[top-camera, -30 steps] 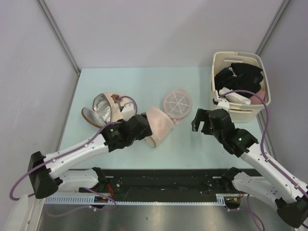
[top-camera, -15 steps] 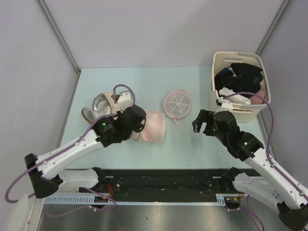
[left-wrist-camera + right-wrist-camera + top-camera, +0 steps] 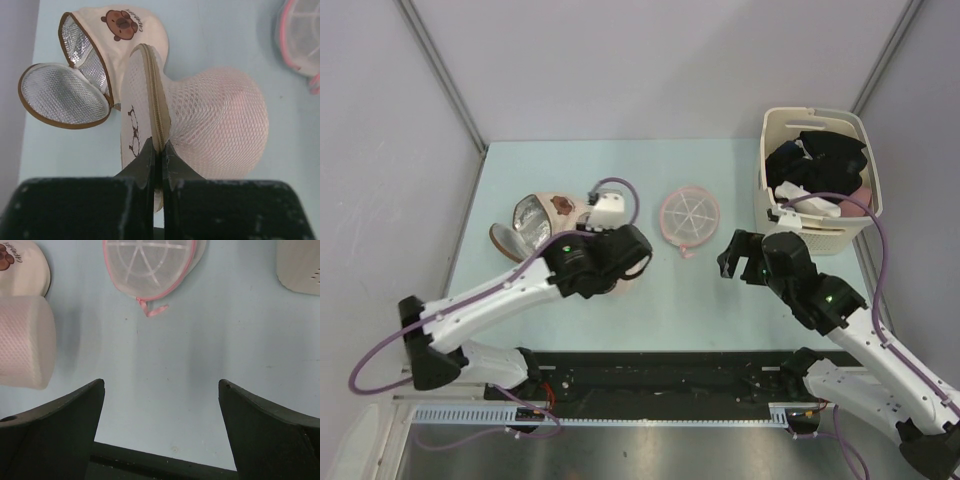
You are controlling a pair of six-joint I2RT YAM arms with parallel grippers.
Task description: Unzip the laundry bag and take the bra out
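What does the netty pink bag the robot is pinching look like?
The laundry bag is a pale pink-cream mesh drum with two domed ends, lying sideways. A tan zip runs round one end's rim and looks closed; that end carries a small dark drawing. Something pinker shows faintly through the mesh. The left pincer is shut on the zip seam. The bear pouch sits right beside it.
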